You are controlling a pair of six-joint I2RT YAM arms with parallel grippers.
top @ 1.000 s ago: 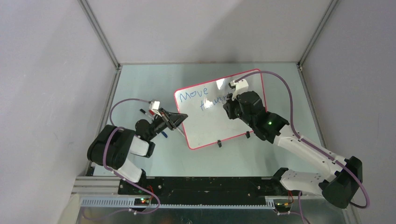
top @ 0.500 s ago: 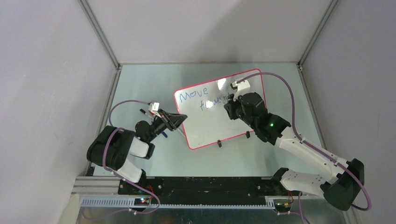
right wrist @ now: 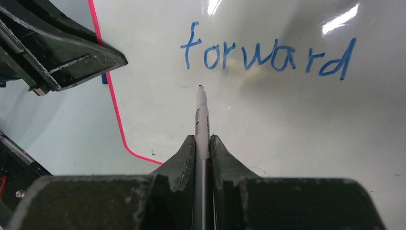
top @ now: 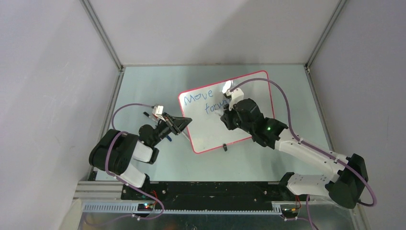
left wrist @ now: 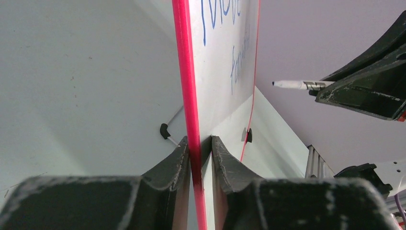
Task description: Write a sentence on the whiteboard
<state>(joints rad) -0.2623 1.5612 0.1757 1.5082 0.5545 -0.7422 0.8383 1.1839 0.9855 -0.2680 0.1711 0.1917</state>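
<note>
Here the whiteboard (top: 208, 132) is seen resting on the surface (top: 143, 86), its red-framed edge between the fingers of the left hand (left wrist: 200, 143) — that hand is still slightly open around the frame. On the board the sentence (right wrist: 268, 56) is partly written in blue: "Move" and, a step lower, "forward", the latter just beyond the tip of the marker (right wrist: 201, 115). The marker is clamped between the fingers of the right hand (right wrist: 202, 143) and points straight out ahead of it — whether its tip touches the board cannot be told.
</note>
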